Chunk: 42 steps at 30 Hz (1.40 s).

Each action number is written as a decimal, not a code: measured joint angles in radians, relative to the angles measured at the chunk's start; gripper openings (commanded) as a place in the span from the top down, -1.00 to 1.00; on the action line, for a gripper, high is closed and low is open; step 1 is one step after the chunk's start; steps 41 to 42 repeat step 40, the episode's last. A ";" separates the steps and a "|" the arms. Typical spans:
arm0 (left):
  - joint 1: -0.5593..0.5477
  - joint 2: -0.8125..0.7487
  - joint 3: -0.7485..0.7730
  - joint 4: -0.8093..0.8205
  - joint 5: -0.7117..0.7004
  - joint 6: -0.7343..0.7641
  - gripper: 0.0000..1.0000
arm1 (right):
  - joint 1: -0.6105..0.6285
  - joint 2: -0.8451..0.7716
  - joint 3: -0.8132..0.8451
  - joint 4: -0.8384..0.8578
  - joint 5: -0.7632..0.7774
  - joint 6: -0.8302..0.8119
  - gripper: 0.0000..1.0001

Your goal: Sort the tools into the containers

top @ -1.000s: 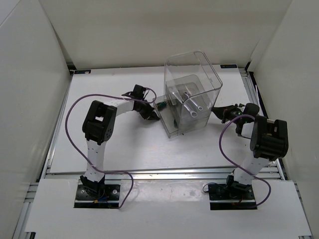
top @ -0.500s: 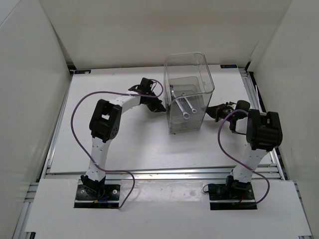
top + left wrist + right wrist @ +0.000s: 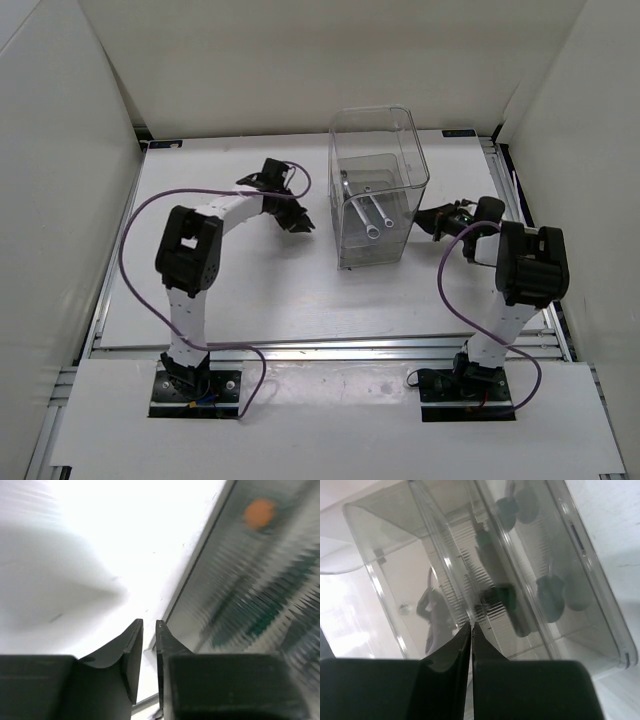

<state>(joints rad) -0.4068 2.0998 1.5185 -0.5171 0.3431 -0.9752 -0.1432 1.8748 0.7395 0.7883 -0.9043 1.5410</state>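
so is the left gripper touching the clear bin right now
Apart. The top external view shows a strip of bare white table between the left gripper and the nearest wall of the clear bin.

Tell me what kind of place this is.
Probably a robot lab test cell: white panel walls box in a white table, the left arm and right arm are bolted at its near edge, facing a clear plastic bin.
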 measured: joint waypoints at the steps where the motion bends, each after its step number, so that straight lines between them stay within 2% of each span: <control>1: 0.018 -0.042 -0.019 -0.014 -0.020 0.017 0.40 | -0.005 -0.017 0.011 -0.038 -0.001 -0.020 0.87; 3: 0.057 -0.143 -0.051 -0.035 -0.077 0.063 0.08 | -0.020 -0.058 0.045 -0.142 0.000 -0.078 0.77; 4: 0.074 -0.200 -0.063 -0.044 -0.108 0.086 -0.15 | -0.029 -0.079 0.074 -0.218 0.002 -0.124 0.72; 5: 0.095 -0.263 -0.073 -0.049 -0.144 0.116 -0.97 | -0.036 -0.097 0.111 -0.304 0.006 -0.181 0.58; 7: 0.129 -0.376 -0.082 -0.054 -0.200 0.167 -0.98 | -0.045 -0.113 0.224 -0.542 0.040 -0.325 0.42; 10: 0.164 -0.549 -0.110 -0.052 -0.285 0.248 -0.98 | -0.049 -0.122 0.386 -0.821 0.111 -0.507 -0.16; 11: 0.171 -0.608 -0.134 -0.044 -0.325 0.272 -0.98 | -0.050 -0.135 0.423 -0.900 0.139 -0.562 -0.75; 12: 0.176 -0.677 -0.168 -0.038 -0.366 0.298 -0.98 | -0.051 -0.154 0.446 -0.967 0.161 -0.610 -0.97; 17: 0.179 -1.027 -0.445 0.054 -0.477 0.424 -0.98 | -0.052 -0.266 0.455 -1.168 0.205 -0.727 -0.97; 20: 0.179 -1.257 -0.622 0.138 -0.515 0.494 -0.98 | -0.051 -0.332 0.440 -1.222 0.222 -0.763 -0.98; 24: 0.179 -1.453 -0.710 0.129 -0.536 0.570 -0.98 | -0.051 -0.433 0.361 -1.264 0.229 -0.787 -0.97; 34: 0.179 -1.551 -0.711 0.000 -0.547 0.729 -0.98 | -0.051 -0.610 0.209 -1.295 0.227 -0.784 -0.97; 42: 0.179 -1.548 -0.711 -0.057 -0.544 0.746 -0.98 | -0.051 -0.706 0.199 -1.299 0.228 -0.774 -0.97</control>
